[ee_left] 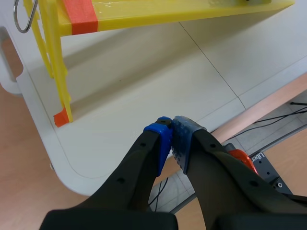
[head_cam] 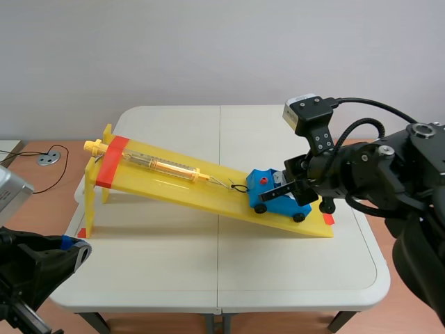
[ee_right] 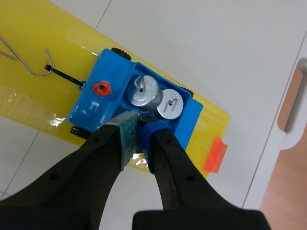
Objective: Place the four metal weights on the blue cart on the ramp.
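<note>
Two black arms come into the scene view. The right gripper (head_cam: 297, 189) reaches down to the blue cart (head_cam: 277, 195), which sits near the low end of the yellow ramp (head_cam: 208, 198) on the white table (head_cam: 208, 271). A clear tube with an orange core (head_cam: 167, 165) lies along the slope above the cart, and an orange-red tape band (head_cam: 111, 161) wraps the ramp's raised end. The left gripper (head_cam: 73, 247) hangs low at the table's near corner, well apart from the ramp.

From the left wrist view, the left gripper (ee_left: 171, 139) is closed on nothing: its blue pads (ee_left: 163, 139) press together over the table's edge (ee_left: 86, 158). Ahead of it stands a ramp leg (ee_left: 60, 62), with an orange tape mark (ee_left: 61, 117) at its foot, and a metal ring (ee_left: 24, 19) hangs beside the raised end.

From the right wrist view, the cart (ee_right: 96, 103) rests on the ramp (ee_right: 29, 105) just ahead of the right gripper (ee_right: 139, 125). Two metal weights (ee_right: 144, 92) stand side by side in its tray, the second one (ee_right: 170, 104) touching the first. The fingers (ee_right: 125, 136) stand drawn together at the tray's near wall, with only a thin slit between the pads and nothing seen in it. A red fitting (ee_right: 100, 88) sits on the cart's deck, and a wire hook (ee_right: 29, 64) is tied to its uphill end. An orange tape mark (ee_right: 216, 155) lies at the ramp's low edge.
</note>
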